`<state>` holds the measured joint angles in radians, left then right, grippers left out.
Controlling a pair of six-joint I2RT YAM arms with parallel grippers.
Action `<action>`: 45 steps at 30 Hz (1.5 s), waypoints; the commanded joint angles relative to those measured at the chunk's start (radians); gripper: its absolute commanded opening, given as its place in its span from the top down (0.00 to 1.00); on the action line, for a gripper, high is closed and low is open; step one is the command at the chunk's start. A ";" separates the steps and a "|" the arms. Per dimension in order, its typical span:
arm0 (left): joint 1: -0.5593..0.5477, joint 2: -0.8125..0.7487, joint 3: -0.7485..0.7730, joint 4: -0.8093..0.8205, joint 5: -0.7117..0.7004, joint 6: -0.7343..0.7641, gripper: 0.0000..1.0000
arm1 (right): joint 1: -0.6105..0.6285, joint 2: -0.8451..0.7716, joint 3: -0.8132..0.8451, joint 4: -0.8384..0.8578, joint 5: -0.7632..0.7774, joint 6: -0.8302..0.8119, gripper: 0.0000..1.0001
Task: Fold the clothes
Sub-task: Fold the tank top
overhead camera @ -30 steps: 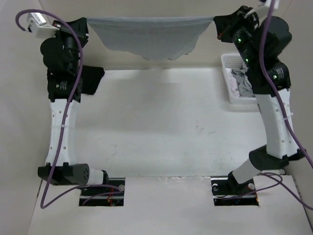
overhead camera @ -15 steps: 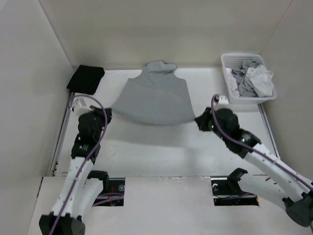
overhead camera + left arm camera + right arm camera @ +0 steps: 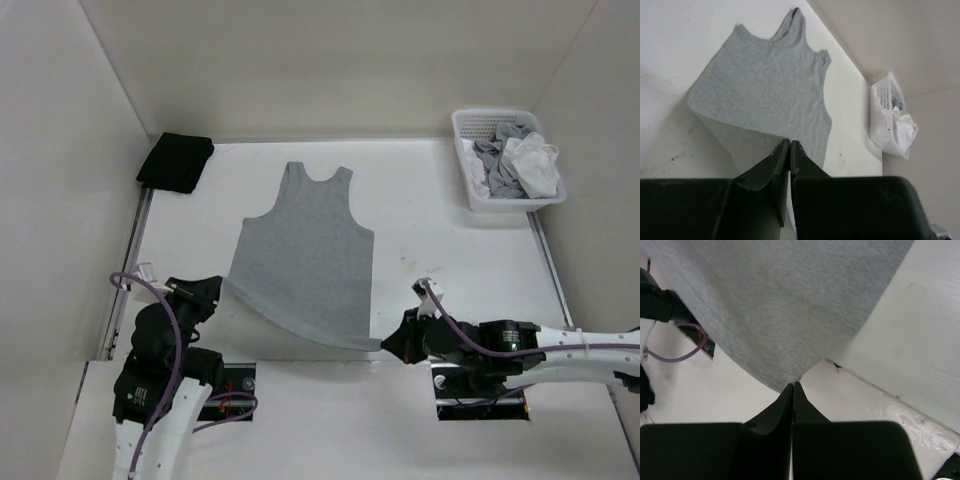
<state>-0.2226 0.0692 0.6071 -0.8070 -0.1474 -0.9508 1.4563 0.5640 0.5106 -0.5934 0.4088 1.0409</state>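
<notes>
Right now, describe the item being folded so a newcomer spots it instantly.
On the white table, between the black cloth and the white laundry basket, lies a grey tank top. It alone is spread out, straps pointing away, near hem corners pinched by the left end effector and right end effector.

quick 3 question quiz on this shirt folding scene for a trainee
1. True or false: the left claw and right claw are each shut on a bottom corner of the grey shirt.
2. The black cloth lies: A at the far left corner of the table; B under the shirt; C in the right claw.
3. Fill in: the white basket holds crumpled ___.
Key: 1 true; 2 A; 3 clothes.
</notes>
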 commanded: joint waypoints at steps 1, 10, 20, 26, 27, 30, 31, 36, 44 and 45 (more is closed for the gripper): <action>0.015 0.038 0.005 0.006 -0.038 -0.010 1.00 | 0.011 0.043 0.083 -0.059 0.160 0.099 0.99; 0.042 0.766 0.003 0.848 -0.118 -0.028 1.00 | -0.820 0.483 0.262 0.550 -0.264 -0.424 1.00; 0.113 1.743 0.806 0.956 -0.044 0.061 0.94 | -1.138 1.209 0.952 0.575 -0.452 -0.464 0.99; 0.165 1.898 0.912 0.924 -0.011 0.061 0.53 | -1.181 1.513 1.207 0.520 -0.455 -0.429 0.46; 0.170 1.859 0.854 0.940 -0.004 0.061 0.52 | -1.178 1.499 1.169 0.529 -0.458 -0.426 0.42; 0.165 1.668 0.564 1.041 -0.036 0.041 0.57 | -1.173 1.386 0.972 0.604 -0.443 -0.418 0.41; 0.154 1.596 0.449 1.074 -0.055 0.028 0.58 | -1.161 1.333 0.883 0.642 -0.436 -0.410 0.43; 0.072 1.312 0.001 1.121 -0.126 -0.014 0.68 | -1.074 1.066 0.449 0.849 -0.410 -0.340 0.89; 0.131 1.277 -0.164 1.180 0.055 0.020 0.56 | -1.021 0.921 0.134 1.001 -0.407 -0.266 0.75; 0.142 1.303 -0.158 1.187 0.061 0.018 0.56 | -1.021 0.921 0.120 1.015 -0.412 -0.260 0.72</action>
<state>-0.1051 1.3388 0.4538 0.2703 -0.1490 -0.9394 0.4381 1.4994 0.6697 0.2916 -0.0128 0.7399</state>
